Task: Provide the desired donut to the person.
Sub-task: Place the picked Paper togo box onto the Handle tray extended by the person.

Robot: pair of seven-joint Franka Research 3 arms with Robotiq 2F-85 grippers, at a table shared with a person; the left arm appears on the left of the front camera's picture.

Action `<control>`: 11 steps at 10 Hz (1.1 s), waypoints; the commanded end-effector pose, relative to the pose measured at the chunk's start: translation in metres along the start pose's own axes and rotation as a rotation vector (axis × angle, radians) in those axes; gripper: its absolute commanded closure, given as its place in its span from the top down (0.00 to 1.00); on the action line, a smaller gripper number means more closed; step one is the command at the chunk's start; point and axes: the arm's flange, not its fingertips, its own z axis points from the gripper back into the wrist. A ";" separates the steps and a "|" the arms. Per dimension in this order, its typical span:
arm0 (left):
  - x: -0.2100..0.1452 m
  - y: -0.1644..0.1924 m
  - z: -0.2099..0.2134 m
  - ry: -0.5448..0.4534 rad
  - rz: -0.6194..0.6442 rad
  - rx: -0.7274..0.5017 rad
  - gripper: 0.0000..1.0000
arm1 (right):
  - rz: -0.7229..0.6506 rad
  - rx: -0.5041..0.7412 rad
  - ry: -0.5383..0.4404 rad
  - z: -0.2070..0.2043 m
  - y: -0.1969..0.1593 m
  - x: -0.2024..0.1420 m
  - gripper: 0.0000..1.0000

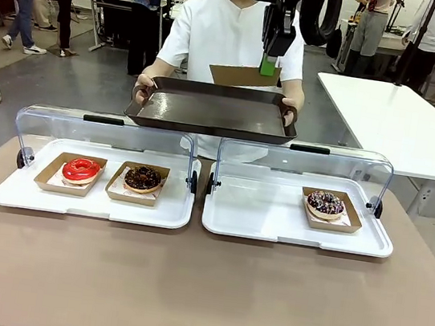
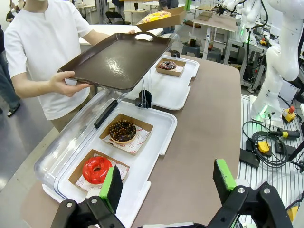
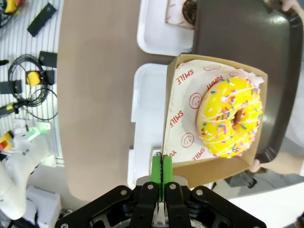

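Both sides | right claw [image 3: 161, 166] high over tray [image 1: 208, 113], pinching donut box [image 3: 209, 172] | left claw [image 2: 167, 178] open

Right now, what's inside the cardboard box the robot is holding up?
A yellow donut with rainbow sprinkles sits inside the cardboard box, on white paper printed with red smileys. The donut covers the paper beneath it, so that part is hidden.

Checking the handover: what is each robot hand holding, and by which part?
The right hand pinches the cardboard box of the yellow donut by one side wall. The left hand is open, holding nothing.
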 end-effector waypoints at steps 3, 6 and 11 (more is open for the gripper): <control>0.000 0.001 0.002 -0.021 -0.018 -0.003 1.00 | -0.064 -0.022 -0.021 -0.021 -0.047 -0.019 0.01; 0.000 0.001 0.002 -0.021 -0.018 -0.003 1.00 | -0.101 -0.020 -0.112 -0.043 -0.065 -0.049 0.01; 0.000 0.001 0.002 -0.021 -0.018 -0.003 1.00 | -0.114 0.080 -0.104 -0.086 -0.072 -0.075 0.01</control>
